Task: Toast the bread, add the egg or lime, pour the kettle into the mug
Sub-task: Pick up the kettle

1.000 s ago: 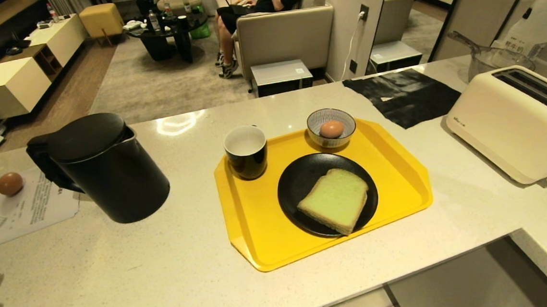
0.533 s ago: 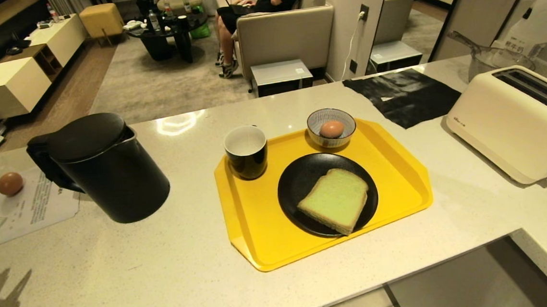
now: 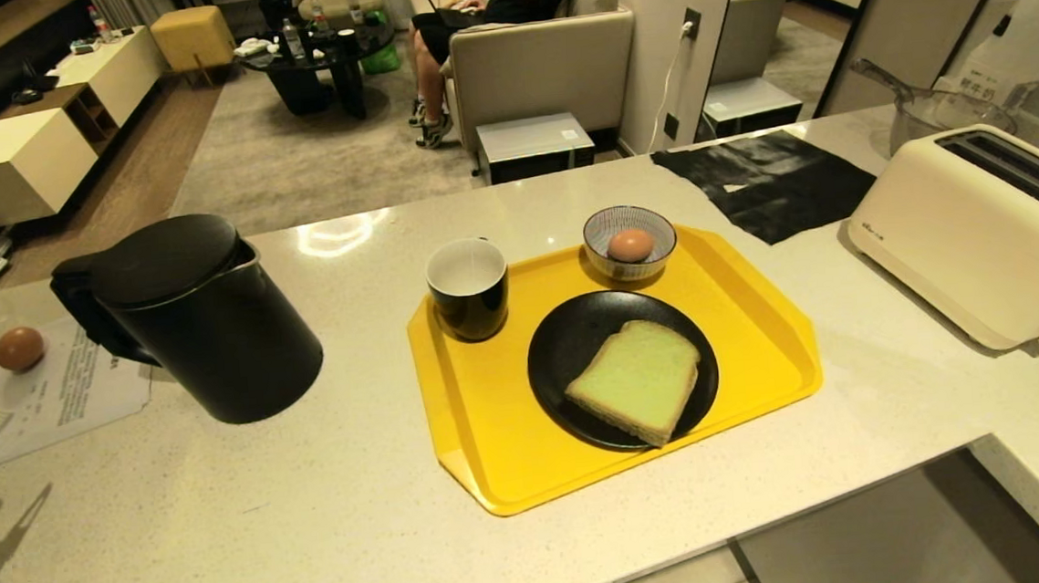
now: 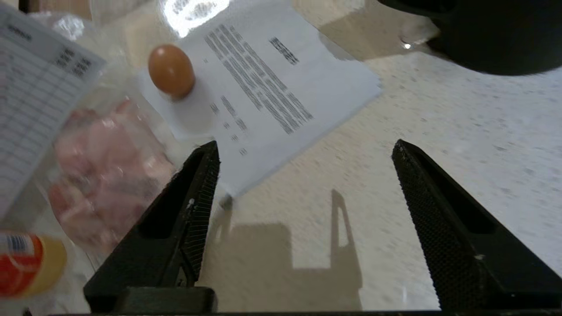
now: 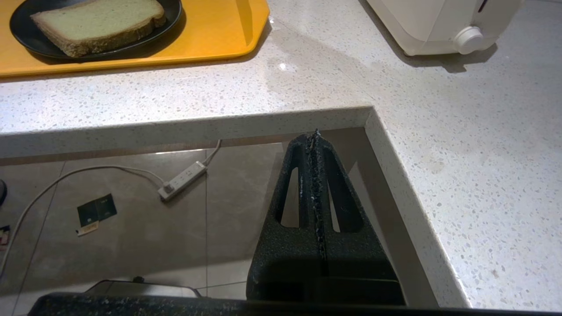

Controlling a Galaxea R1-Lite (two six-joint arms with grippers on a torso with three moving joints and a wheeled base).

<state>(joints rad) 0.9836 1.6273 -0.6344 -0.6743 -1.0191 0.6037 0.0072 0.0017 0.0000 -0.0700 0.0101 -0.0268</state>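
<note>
The left gripper [image 4: 305, 151] hangs over the counter [image 3: 225, 531] near a printed sheet [image 4: 281, 83], its fingers wide apart and holding nothing. The right gripper [image 5: 315, 134] is pressed together higher than the counter top, just past its edge. On the yellow tray [image 3: 495, 458] the bread [image 3: 637, 379] lies on a black plate [image 3: 569, 343], beside the mug [image 3: 469, 288] and the egg [image 3: 631, 245] in a striped bowl [image 3: 652, 227]. The kettle [image 3: 202, 323] stands left of the tray.

Head camera looks down on the counter [image 3: 316, 525]; wrist cameras sit closer.
</note>
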